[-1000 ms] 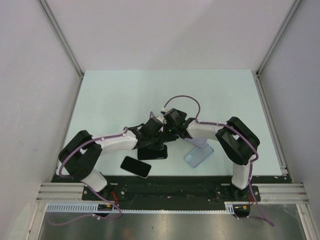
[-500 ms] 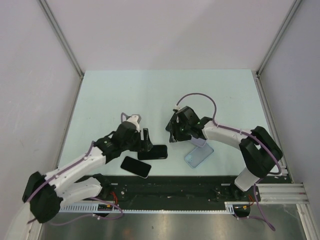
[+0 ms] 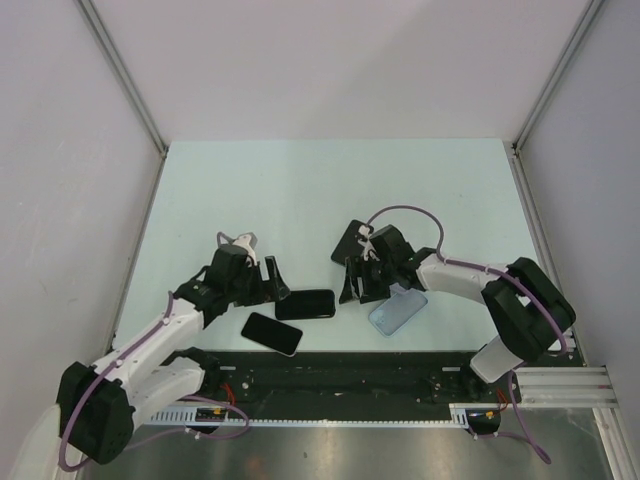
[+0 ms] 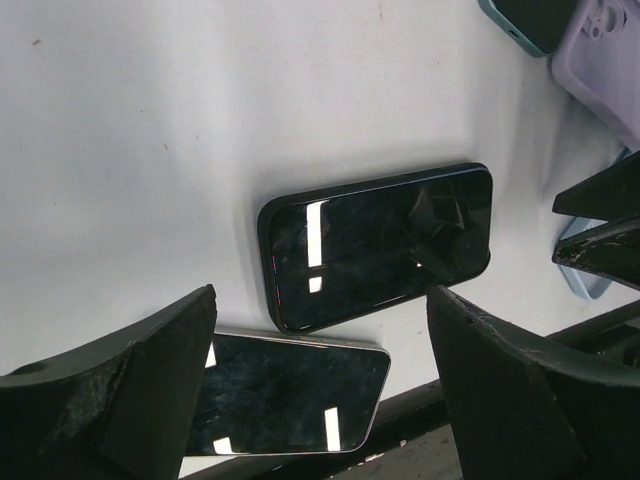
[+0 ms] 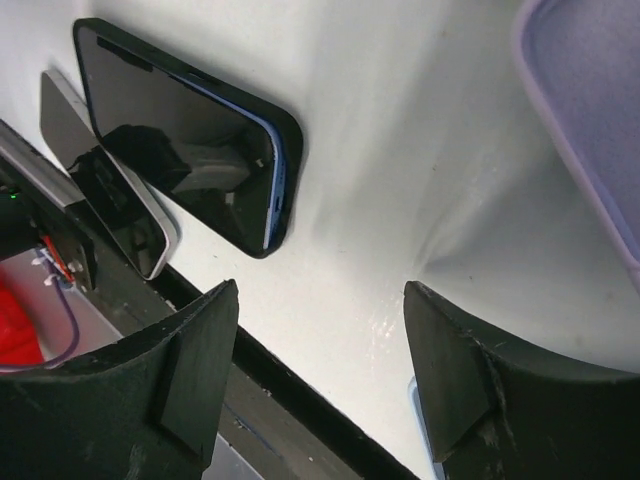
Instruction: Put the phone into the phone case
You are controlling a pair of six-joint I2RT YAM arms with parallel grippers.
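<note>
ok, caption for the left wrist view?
Open left gripper over a black phone and a silver-edged phone lying flat on the white table.

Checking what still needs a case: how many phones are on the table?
2. A dark-rimmed black phone lies flat on the pale table; a silver-rimmed black phone lies beside it, nearer the front edge. Others may be hidden.

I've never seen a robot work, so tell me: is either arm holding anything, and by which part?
Nothing is held. The left end effector and right end effector both stand open; the black phone lies free on the table between them.
</note>
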